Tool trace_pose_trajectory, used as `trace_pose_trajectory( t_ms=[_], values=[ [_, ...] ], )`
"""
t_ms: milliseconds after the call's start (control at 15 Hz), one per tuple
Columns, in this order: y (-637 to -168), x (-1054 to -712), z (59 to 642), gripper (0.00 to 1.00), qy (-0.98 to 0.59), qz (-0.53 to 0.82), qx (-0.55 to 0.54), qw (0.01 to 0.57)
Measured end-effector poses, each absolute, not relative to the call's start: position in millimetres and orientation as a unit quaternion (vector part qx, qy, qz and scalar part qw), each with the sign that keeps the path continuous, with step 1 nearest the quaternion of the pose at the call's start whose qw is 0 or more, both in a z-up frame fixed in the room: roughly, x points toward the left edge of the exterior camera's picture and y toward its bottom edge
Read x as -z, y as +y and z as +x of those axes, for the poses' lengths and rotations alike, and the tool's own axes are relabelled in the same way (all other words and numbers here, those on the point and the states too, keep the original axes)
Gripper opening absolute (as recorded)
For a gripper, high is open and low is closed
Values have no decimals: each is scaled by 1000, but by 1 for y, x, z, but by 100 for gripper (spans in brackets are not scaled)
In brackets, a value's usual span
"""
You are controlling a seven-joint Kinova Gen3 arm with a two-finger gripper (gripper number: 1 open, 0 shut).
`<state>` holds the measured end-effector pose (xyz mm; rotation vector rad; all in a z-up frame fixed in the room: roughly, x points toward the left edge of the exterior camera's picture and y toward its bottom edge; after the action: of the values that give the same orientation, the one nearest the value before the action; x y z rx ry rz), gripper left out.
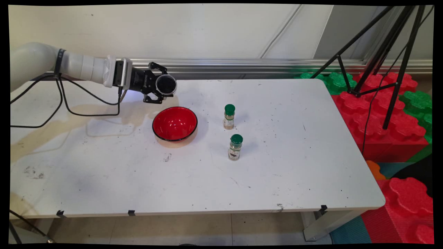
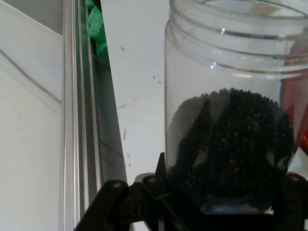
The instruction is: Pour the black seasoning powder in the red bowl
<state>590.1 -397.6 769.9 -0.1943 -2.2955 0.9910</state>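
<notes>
Beside one red bowl (image 1: pixel 174 123), two green-capped bottles (image 1: pixel 229 116), one gripper-held jar (image 2: pixel 231 120).

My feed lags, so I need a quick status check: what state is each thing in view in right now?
Black two-finger gripper: shut on the jar, held above the table beside the bowl.
Clear plastic jar of black grains: open, lidless, held roughly upright, partly full.
Red bowl with black rim: upright, empty.
Far green-capped spice bottle: upright, capped.
Near green-capped spice bottle: upright, capped.
</notes>
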Motion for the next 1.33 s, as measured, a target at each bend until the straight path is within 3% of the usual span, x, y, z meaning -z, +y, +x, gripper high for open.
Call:
trace_pose_trajectory(
  t_ms=[1333],
  values=[
    [-415,-757,586,0,-848,-206,-426,240]
  ],
)
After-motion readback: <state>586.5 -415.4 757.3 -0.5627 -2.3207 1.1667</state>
